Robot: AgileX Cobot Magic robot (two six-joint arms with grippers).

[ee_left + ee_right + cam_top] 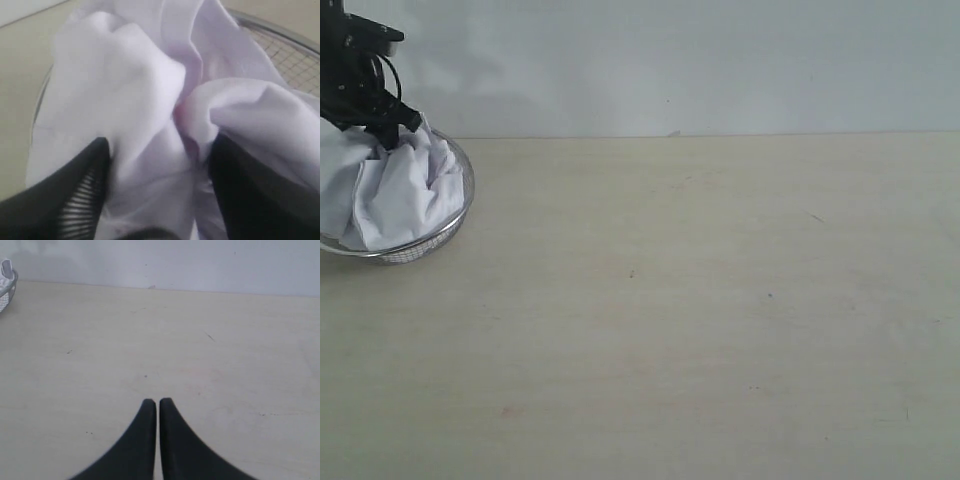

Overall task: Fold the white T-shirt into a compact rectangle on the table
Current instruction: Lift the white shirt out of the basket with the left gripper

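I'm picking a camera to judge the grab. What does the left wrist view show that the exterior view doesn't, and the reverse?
Only the left wrist view: the left claw, jaws spread, with folds of the white T-shirt bunched between them. Only the exterior view: the arm above the claw, the full spread of the table, and where the basket sits, at that view's left edge. Both: the crumpled T-shirt in the basket with the claw pushed into it.
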